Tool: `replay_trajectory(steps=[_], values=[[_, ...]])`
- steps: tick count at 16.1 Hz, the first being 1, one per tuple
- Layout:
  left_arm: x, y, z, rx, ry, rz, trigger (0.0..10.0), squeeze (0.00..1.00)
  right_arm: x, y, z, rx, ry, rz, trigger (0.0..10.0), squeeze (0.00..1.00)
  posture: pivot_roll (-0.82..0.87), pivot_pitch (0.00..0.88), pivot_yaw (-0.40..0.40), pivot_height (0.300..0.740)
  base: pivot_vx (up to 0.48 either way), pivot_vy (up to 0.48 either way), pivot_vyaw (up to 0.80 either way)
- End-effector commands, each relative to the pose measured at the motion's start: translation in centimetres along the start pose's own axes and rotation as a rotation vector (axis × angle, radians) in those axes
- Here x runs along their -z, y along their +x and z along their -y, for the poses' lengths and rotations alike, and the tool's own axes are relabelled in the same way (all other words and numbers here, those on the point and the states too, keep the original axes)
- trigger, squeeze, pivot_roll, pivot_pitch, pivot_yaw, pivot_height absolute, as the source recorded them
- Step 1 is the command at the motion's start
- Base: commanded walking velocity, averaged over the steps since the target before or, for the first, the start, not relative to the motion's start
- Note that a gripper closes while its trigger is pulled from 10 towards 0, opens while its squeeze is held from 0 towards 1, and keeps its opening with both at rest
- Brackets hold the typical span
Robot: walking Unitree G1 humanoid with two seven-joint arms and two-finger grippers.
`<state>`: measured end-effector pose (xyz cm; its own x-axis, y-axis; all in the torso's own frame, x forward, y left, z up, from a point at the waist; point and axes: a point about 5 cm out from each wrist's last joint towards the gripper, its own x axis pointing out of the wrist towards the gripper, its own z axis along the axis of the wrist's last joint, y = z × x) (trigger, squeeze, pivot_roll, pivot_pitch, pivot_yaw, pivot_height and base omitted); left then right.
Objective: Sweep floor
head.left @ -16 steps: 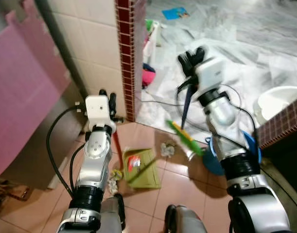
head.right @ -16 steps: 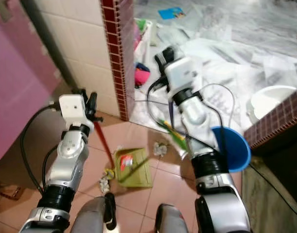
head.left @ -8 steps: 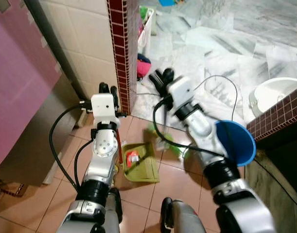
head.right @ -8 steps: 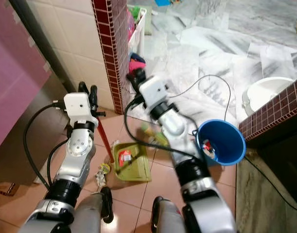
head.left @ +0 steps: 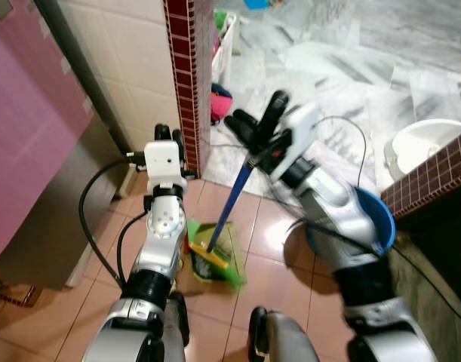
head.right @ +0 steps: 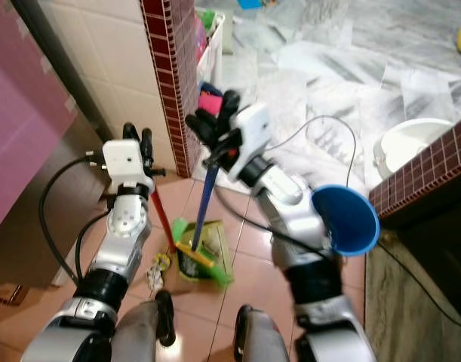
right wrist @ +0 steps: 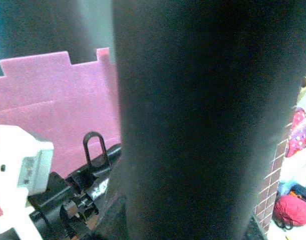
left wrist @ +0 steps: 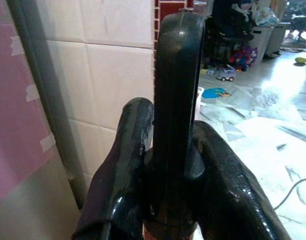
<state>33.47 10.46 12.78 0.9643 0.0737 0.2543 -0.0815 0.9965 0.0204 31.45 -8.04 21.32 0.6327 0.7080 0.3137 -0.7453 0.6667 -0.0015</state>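
Below the right gripper (head.left: 258, 130), clamped on a blue-handled broom (head.left: 228, 209), a green plastic dustpan (head.left: 224, 258) was steadied by the left gripper (head.left: 168, 137) gripping its red handle (head.right: 162, 216), so sweeping debris inward was judged next.

Glossy terracotta floor tiles (head.left: 264, 283); smooth green plastic dustpan (head.left: 228, 245); shiny blue plastic bucket (head.right: 351, 222); polished marble floor (head.left: 366, 45).

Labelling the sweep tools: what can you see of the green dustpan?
The green plastic dustpan lies flat on the terracotta floor tiles before the robot's feet. Its red upright handle rises to the left gripper, shut on its black top. The blue-handled broom, held by the right gripper, has its green and yellow head over the pan.
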Motion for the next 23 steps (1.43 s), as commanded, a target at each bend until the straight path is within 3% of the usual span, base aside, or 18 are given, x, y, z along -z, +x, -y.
replay_trajectory(steps=[1, 2, 5, 7, 9, 11, 14, 17, 18, 23], values=[[2.1, -0.8, -0.1, 0.012, 0.018, -0.106, 10.0, 0.00, -1.9, 0.4, -0.9, -0.082, 0.102, 0.067, 10.0, 0.00, -0.08, 0.240, -0.024, 0.740, 0.000, 0.000, 0.00], [2.1, -0.5, -0.1, 0.021, -0.009, -0.107, 10.0, 0.00, -3.1, 0.2, -0.4, -0.095, 0.057, 0.064, 10.0, 0.00, -0.08, 0.201, -0.019, 0.740, 0.000, 0.000, 0.00], [2.0, -0.3, -0.2, 0.033, -0.036, -0.104, 10.0, 0.00, -3.8, -0.6, 1.2, -0.042, -0.130, 0.050, 10.0, 0.00, -0.08, 0.122, -0.011, 0.740, 0.000, 0.000, 0.00], [2.2, -0.3, -0.6, 0.031, -0.043, -0.107, 10.0, 0.00, -4.3, -1.1, 2.4, 0.028, -0.160, 0.070, 10.0, 0.00, -0.07, 0.067, -0.007, 0.740, 0.000, 0.000, 0.00], [2.0, -0.7, -0.9, 0.054, -0.048, -0.087, 10.0, 0.00, -4.7, -2.0, 4.1, 0.175, -0.203, 0.091, 10.0, 0.00, -0.04, 0.008, -0.014, 0.740, 0.000, 0.000, 0.00], [1.9, -1.4, -1.5, 0.064, -0.049, -0.089, 10.0, 0.00, -4.0, -3.0, 5.2, 0.319, -0.238, 0.091, 10.0, 0.00, -0.02, 0.000, -0.015, 0.740, 0.000, 0.000, 0.00], [1.5, -1.8, -2.1, 0.075, -0.061, -0.080, 10.0, 0.00, -2.8, -3.7, 5.6, 0.407, -0.256, 0.072, 10.0, 0.00, -0.01, 0.000, -0.014, 0.740, 0.000, 0.000, 0.00], [0.1, -1.7, -2.2, 0.116, -0.048, -0.042, 10.0, 0.00, -0.2, -4.8, 5.8, 0.496, -0.337, -0.026, 10.0, 0.00, 0.00, 0.000, -0.012, 0.740, 0.000, 0.000, 0.00], [0.0, -1.7, -2.2, 0.126, -0.039, -0.043, 10.0, 0.00, 1.4, -5.5, 5.7, 0.535, -0.320, -0.078, 10.0, 0.00, 0.00, 0.000, -0.006, 0.740, 0.000, 0.000, 0.00], [0.9, -2.3, -2.7, 0.128, -0.003, -0.098, 10.0, 0.00, 4.1, -5.2, 4.6, 0.553, -0.345, -0.091, 10.0, 0.00, 0.01, 0.000, 0.017, 0.740, 0.000, 0.000, 0.00]])
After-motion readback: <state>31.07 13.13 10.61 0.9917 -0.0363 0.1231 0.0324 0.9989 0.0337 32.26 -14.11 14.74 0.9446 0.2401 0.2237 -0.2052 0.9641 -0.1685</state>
